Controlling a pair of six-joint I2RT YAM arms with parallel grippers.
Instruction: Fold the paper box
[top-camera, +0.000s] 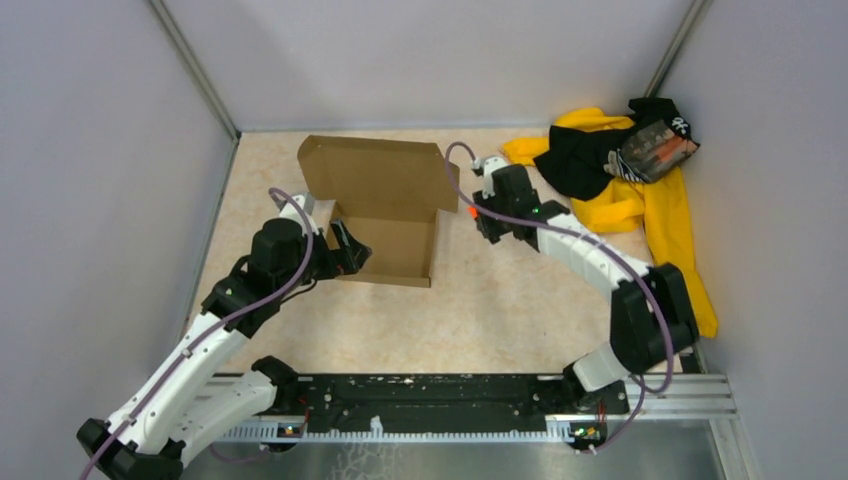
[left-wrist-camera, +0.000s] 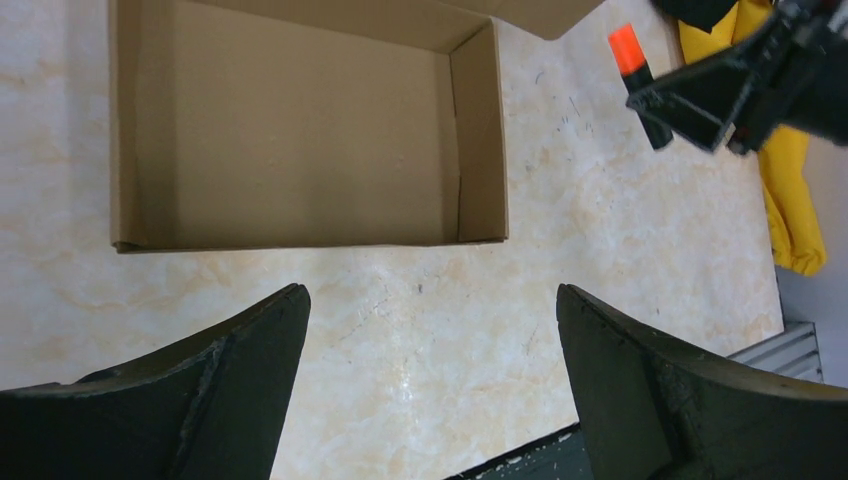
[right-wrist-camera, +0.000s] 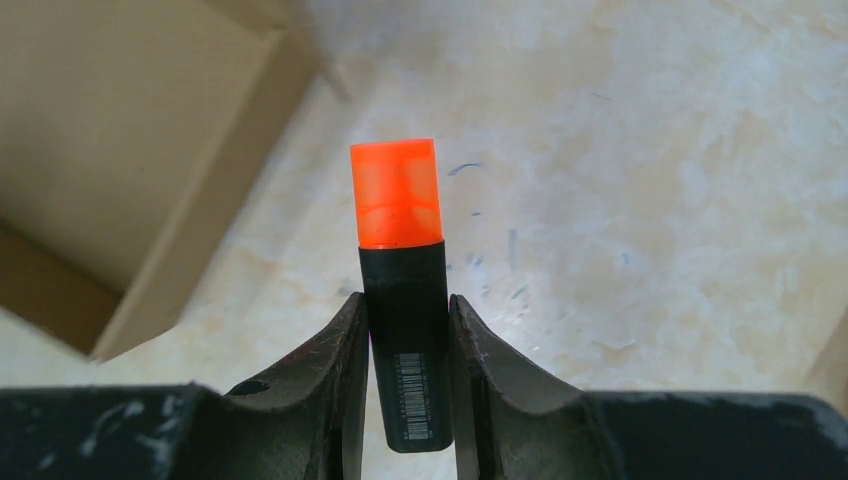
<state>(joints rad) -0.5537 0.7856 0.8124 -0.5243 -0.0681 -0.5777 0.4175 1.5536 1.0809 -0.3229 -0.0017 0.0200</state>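
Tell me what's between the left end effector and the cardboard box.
Only bare tabletop separates the left end effector from the box, shown in left wrist view.

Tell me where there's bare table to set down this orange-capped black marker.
Free: the marble tabletop between the brown cardboard box, the right arm and the black rail. Crowded: the far right corner, under the yellow-and-black clothing pile.

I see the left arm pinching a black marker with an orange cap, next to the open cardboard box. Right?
Not quite: it is the right arm whose jaws pinch the black marker with the orange cap, next to the open cardboard box. The right wrist view shows it; the left arm has open, empty jaws.
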